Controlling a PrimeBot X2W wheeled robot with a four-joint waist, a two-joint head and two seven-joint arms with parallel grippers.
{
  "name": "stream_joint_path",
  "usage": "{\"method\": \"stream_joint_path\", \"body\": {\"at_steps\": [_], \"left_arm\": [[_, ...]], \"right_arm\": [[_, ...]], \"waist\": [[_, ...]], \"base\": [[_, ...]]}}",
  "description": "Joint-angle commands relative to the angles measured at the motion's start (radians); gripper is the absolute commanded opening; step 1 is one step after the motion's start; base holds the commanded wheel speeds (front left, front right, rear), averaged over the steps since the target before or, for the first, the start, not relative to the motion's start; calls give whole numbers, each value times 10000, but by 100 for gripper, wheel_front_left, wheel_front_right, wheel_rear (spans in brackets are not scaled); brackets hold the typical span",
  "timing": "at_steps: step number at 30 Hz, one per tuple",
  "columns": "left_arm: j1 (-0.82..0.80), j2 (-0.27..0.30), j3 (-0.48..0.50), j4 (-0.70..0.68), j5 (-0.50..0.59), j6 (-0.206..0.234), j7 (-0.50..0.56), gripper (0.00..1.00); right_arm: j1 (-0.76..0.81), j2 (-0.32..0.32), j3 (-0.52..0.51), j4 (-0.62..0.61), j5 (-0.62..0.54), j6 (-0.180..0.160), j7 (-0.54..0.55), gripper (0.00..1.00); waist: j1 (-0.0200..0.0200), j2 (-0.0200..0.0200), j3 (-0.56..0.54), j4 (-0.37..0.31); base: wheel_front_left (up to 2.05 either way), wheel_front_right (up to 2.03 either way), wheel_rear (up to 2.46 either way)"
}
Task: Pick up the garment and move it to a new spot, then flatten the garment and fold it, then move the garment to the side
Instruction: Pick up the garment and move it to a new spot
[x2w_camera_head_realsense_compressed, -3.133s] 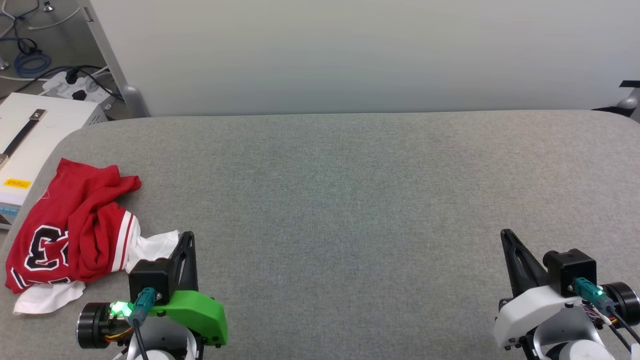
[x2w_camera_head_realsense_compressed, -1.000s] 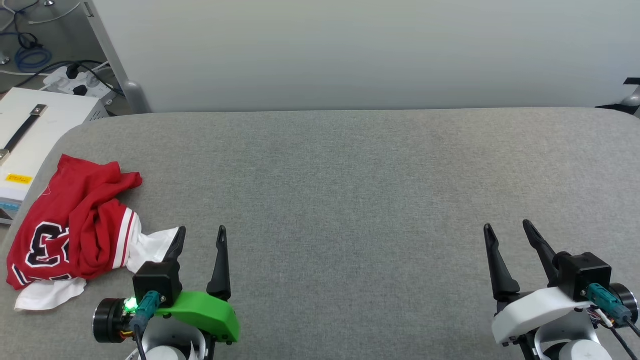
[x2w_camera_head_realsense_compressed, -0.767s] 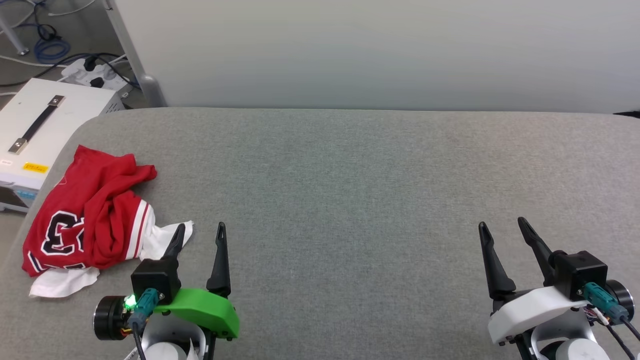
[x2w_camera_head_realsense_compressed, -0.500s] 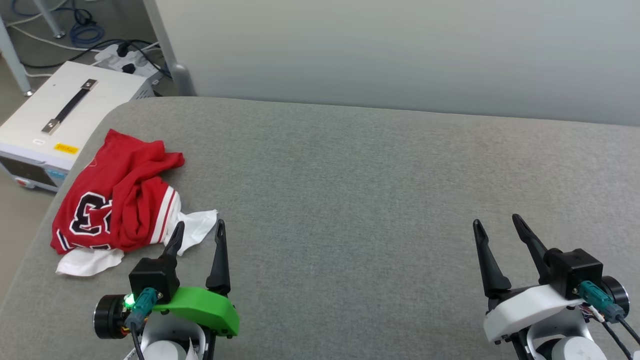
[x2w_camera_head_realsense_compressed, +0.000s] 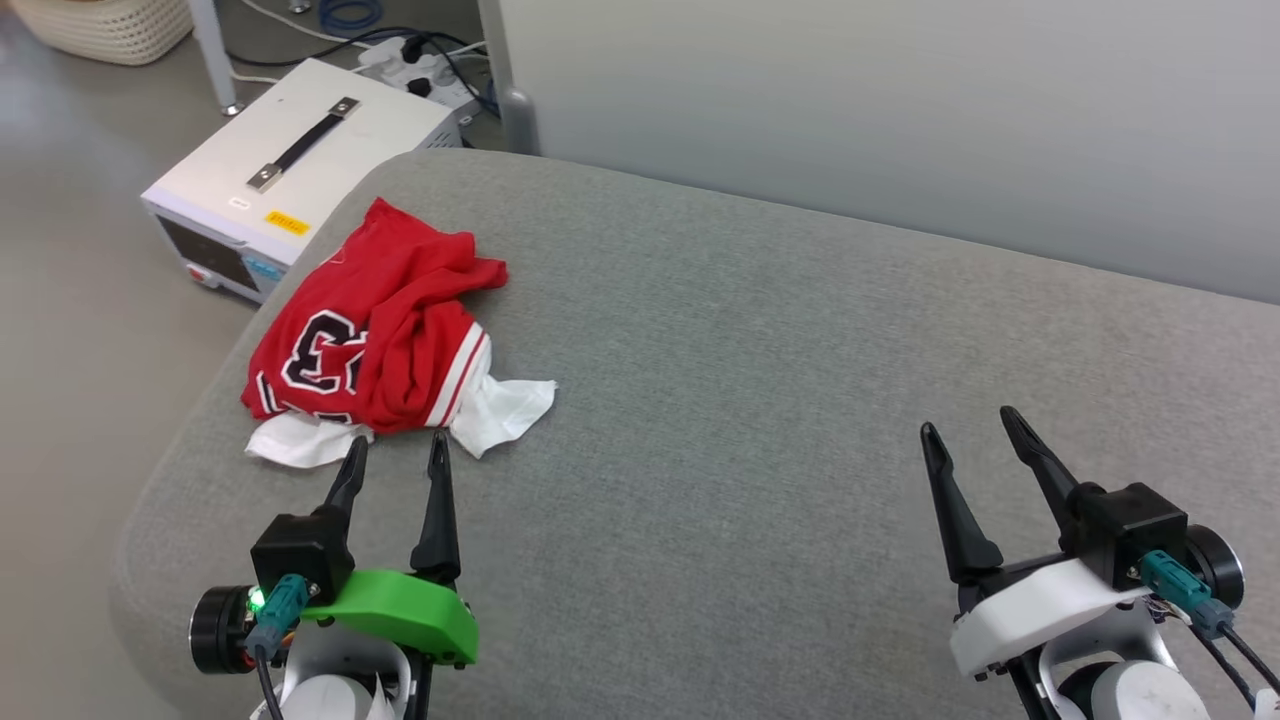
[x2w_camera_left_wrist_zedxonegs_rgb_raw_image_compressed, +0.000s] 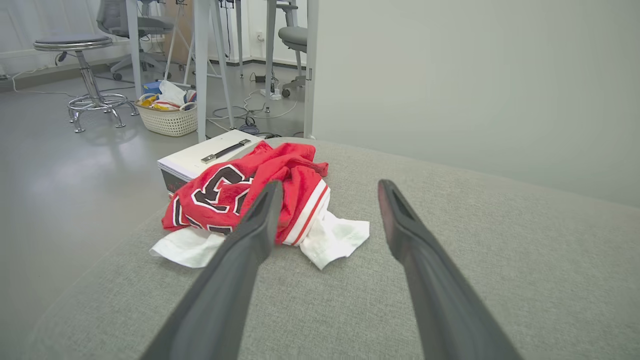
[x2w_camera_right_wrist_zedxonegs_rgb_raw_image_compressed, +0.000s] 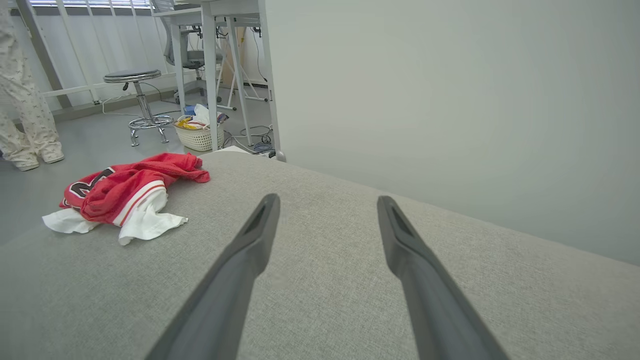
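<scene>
**Approach to the first pickup.** The garment (x2w_camera_head_realsense_compressed: 375, 345) lies crumpled on the corner of the grey padded desk (x2w_camera_head_realsense_compressed: 760, 400) that adjoins the white box (x2w_camera_head_realsense_compressed: 300, 165). Its red body is bunched, a black number faces up, and white sleeve cloth trails from the edge turned away from the white box.

The left pincer (x2w_camera_head_realsense_compressed: 398, 442) stands on the side of the garment opposite the white box. Its jaws are spread wide and empty, with the tips well above the desk and still some way from the white sleeve cloth. The right pincer (x2w_camera_head_realsense_compressed: 968, 421) is likewise spread and empty, and is well apart from the white box and the garment.

The step in hand appears to be the whole robot's turn towards the heap, with neither arm reaching yet. A sound grasp would probably close on the thick red fold rather than the thin sleeve edge, which may slip or lift alone. The jaws should descend until they press into the cloth before closing. The lift should then go upward and away from the white box, lest the cloth drag off the desk corner.
</scene>
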Motion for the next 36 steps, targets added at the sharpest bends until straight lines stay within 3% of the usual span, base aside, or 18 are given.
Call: {"method": "stream_joint_path", "body": {"at_steps": [1, 17, 36], "left_arm": [[-186, -32, 23, 56, -58, 9, -100, 100], [-284, -39, 315, 101, -107, -11, -453, 100], [-432, -47, 231, 616, -59, -381, -848, 100]], "right_arm": [[-194, -77, 65, -90, -20, -5, -10, 100], [-427, -242, 692, -414, 77, -6, -74, 100], [-546, -352, 1139, -614, 474, -7, -258, 100]], "waist": [[0, 0, 104, 606], [0, 0, 380, 2050], [0, 0, 567, 3103]], "base": [[0, 0, 0], [0, 0, 0], [0, 0, 0]]}}
